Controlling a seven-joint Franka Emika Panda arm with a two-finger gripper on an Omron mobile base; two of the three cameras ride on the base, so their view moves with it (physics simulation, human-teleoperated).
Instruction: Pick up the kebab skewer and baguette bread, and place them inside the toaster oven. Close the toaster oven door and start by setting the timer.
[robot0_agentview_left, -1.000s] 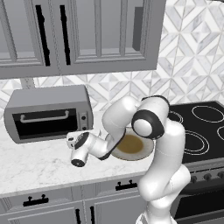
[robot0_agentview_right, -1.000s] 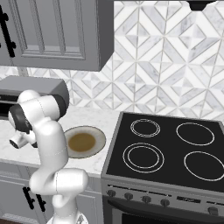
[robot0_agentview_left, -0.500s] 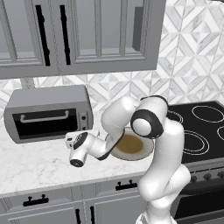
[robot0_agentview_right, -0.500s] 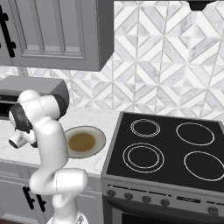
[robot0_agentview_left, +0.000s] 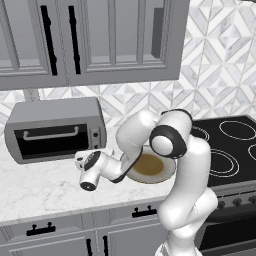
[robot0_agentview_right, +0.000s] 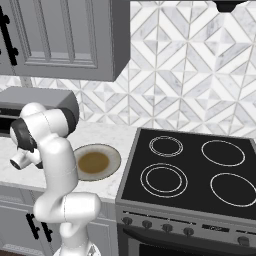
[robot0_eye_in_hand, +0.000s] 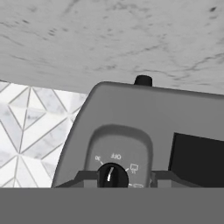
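The toaster oven (robot0_agentview_left: 55, 127) stands on the counter at the left, its toaster oven door (robot0_agentview_left: 52, 141) shut. My gripper (robot0_agentview_left: 93, 154) is low at the oven's right front corner, against the knob panel. The hand view is rolled upside down. It shows the oven's panel (robot0_eye_in_hand: 131, 113) with a black timer knob (robot0_eye_in_hand: 112, 175) between my two fingers (robot0_eye_in_hand: 85, 177). My gripper (robot0_eye_in_hand: 122, 176) is open around that knob. The dark door glass (robot0_eye_in_hand: 197, 159) lies beside the panel. The kebab skewer and baguette bread are hidden from view.
A round beige plate (robot0_agentview_left: 150, 167) with a brown centre sits on the marble counter (robot0_agentview_left: 40, 192) right of the hand, also plate (robot0_agentview_right: 95, 162). A black stove top (robot0_agentview_right: 195, 170) lies further right. Grey wall cabinets (robot0_agentview_left: 90, 40) hang above the oven.
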